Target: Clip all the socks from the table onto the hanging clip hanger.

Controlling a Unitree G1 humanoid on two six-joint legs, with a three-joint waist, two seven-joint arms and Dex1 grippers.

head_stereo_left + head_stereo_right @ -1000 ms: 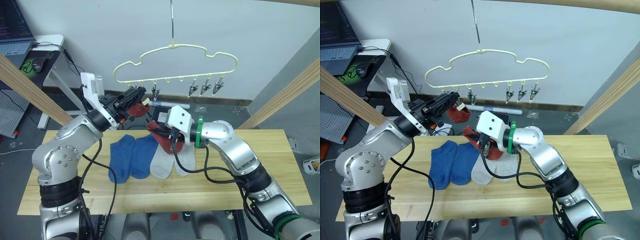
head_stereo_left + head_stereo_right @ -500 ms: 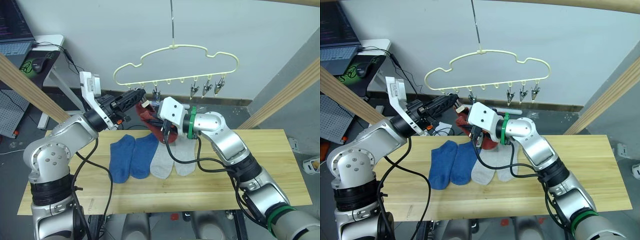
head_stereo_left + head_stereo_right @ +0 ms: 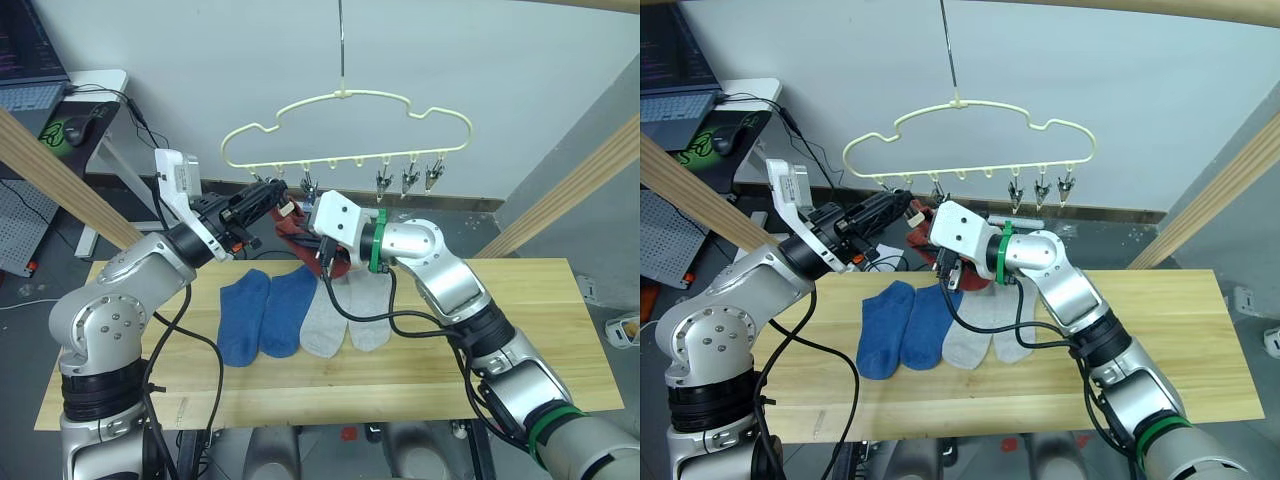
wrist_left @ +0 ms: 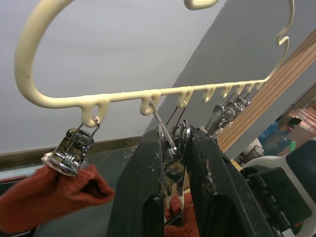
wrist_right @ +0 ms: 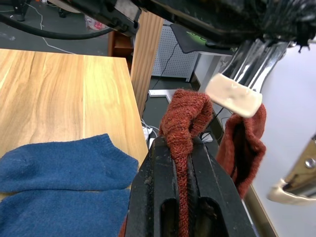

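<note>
The pale yellow clip hanger (image 3: 345, 100) hangs above the table (image 3: 520, 330). My left gripper (image 3: 272, 192) is shut on the second metal clip (image 4: 170, 165) from the hanger's left end. One rust red sock (image 4: 54, 197) hangs from the first clip beside it. My right gripper (image 5: 180, 148) is shut on the other rust red sock (image 5: 185, 118) and holds it up just below the left gripper. Two blue socks (image 3: 265, 312) and two light grey socks (image 3: 345, 318) lie flat side by side on the table.
Three metal clips (image 3: 410, 178) hang free at the hanger's right end. Thick wooden poles slant past the table on the left (image 3: 60, 175) and right (image 3: 570, 190). A white desk with a laptop (image 3: 40, 95) stands at the back left.
My right gripper has moved the red sock left towards the left gripper. The left gripper has stayed at the hanger's clip.
</note>
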